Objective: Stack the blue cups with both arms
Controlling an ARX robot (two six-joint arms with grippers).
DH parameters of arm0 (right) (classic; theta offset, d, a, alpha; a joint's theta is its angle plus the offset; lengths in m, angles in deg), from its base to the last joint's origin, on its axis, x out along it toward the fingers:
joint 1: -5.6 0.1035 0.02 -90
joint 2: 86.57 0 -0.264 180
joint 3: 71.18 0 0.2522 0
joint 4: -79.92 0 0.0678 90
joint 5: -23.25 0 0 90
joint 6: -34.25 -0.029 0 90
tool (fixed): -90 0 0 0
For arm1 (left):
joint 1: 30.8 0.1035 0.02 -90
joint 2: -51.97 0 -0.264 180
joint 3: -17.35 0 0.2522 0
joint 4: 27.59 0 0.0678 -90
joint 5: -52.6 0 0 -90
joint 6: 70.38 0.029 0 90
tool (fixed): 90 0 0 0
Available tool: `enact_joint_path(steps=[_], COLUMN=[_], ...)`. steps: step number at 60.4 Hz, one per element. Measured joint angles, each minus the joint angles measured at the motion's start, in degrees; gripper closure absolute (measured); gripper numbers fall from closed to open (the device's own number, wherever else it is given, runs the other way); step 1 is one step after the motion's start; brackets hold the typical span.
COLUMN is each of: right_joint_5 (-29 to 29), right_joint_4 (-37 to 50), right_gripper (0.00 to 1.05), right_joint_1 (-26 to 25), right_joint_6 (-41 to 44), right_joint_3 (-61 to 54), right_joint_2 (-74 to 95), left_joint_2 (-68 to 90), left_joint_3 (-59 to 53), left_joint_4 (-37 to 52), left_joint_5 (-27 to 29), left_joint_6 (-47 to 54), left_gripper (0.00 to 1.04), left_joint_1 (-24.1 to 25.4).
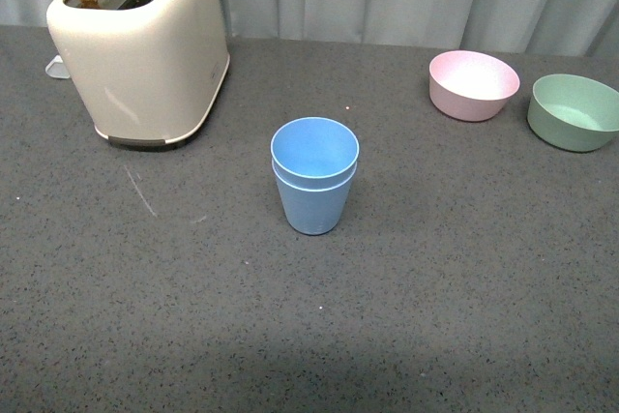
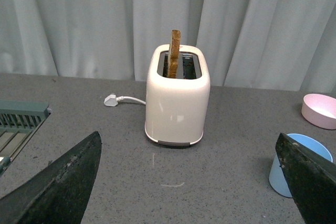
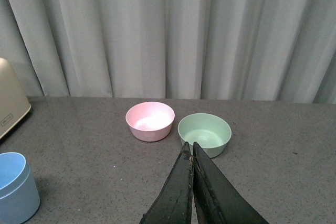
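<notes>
Grey table [image 1: 464,268]: toaster [image 1: 145,55], nested blue cups [image 1: 314,176].

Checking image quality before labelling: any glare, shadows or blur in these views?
Front view: soft, even light, a dim shadow band along the near table edge, mild sheen on the toaster. Left wrist view: sharp, reflections on the toaster front. Right wrist view: the pink bowl slightly washed out inside.

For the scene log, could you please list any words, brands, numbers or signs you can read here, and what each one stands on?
No text can be read.
Toaster: a small dark marking on its side, too small and blurred to read.
Blue cups, pink bowl, green bowl: plain, no markings visible.
</notes>
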Motion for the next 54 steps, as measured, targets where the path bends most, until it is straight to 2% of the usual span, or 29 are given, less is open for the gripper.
enact_joint_path(steps=[54], right_joint_5=[0.0], right_joint_4=[-22.4], right_gripper=[1.04], right_joint_1=[0.0], right_joint_6=[0.0], right_joint_3=[0.0], right_joint_2=[-22.7], left_joint_2=[0.0], left_joint_3=[0.0], left_joint_4=[0.0], left_joint_5=[0.0], left_joint_6=[0.0], left_gripper=[0.07], left_joint_1=[0.0])
